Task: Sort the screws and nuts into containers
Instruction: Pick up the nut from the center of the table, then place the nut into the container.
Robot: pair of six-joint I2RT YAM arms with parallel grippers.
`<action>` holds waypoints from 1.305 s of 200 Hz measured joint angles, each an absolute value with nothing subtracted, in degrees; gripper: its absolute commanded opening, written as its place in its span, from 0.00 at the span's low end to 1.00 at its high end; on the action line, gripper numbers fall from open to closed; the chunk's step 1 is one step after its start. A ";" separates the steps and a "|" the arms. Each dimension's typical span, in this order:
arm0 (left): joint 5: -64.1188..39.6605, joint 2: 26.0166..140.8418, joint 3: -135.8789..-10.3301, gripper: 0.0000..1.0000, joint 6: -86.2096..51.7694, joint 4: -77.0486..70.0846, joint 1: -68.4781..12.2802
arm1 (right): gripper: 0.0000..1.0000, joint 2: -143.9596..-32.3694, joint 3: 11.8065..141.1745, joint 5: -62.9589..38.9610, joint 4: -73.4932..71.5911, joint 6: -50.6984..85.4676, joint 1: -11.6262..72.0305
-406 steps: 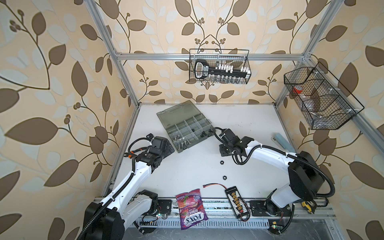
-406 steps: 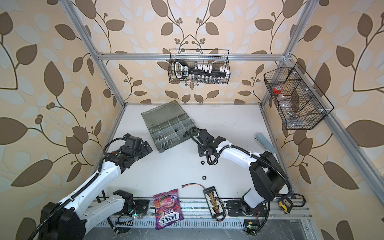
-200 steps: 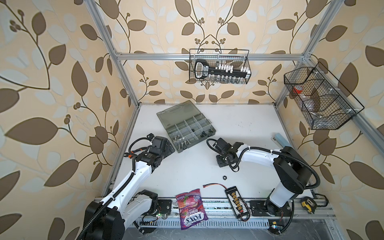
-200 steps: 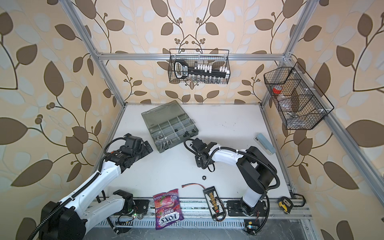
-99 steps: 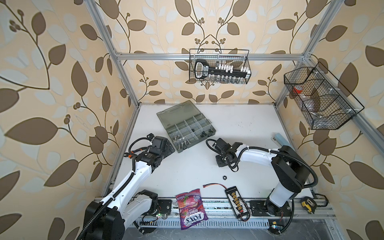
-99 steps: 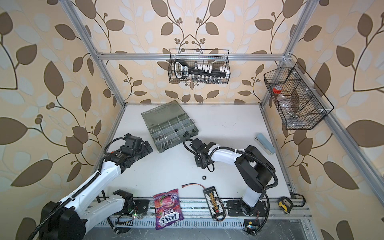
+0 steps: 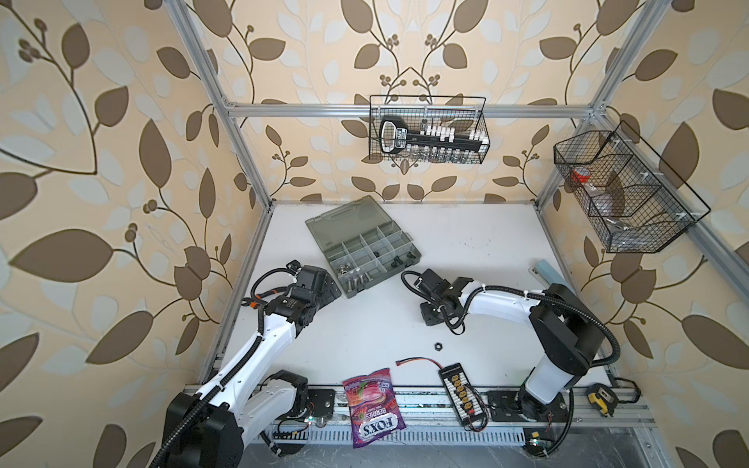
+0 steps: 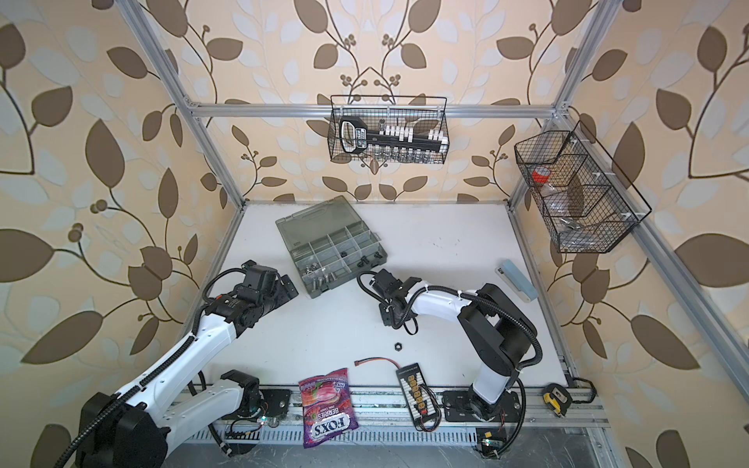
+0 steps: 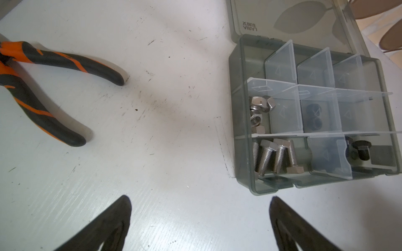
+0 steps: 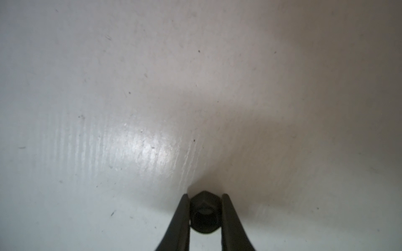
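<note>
**Black nut (image 10: 204,215) in right pincer (image 10: 204,195)**

Pincer was narrowed onto the nut, fingers touching two of its flats, low at the surface (image 10: 130,108), near and right of the organizer case (image 9: 240,121). Left pincer (image 9: 200,198) stood wide, just left of the case. Second black nut (image 7: 437,346) lay loose, nearer. Silver screws (image 9: 274,156) sat in the case's nearest corner compartment.

the small black hex nut (image 10: 204,217) pinched in the right claw (image 10: 205,196) looks matt, dull metal, like the claw's own smooth black fingers (image 10: 182,217). under it the white tabletop (image 10: 141,147) is faintly glossy, streaked and scuffed. ahead of the left claw (image 9: 200,197), the grey-green organizer case (image 9: 239,113) is smooth translucent plastic with clear dividers (image 9: 280,63); its silver bolts (image 9: 267,158) gleam as polished metal, threads ridged.
</note>
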State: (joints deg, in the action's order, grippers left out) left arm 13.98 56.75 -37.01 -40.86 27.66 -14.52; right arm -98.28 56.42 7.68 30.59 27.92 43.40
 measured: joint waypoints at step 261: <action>15.09 55.27 -37.04 0.99 -40.64 29.15 -14.52 | 0.10 -130.30 112.16 8.14 28.12 14.50 39.46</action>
State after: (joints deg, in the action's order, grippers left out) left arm 15.09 55.27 -37.04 -40.64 29.15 -14.52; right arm -130.30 112.16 8.14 28.12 14.50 39.46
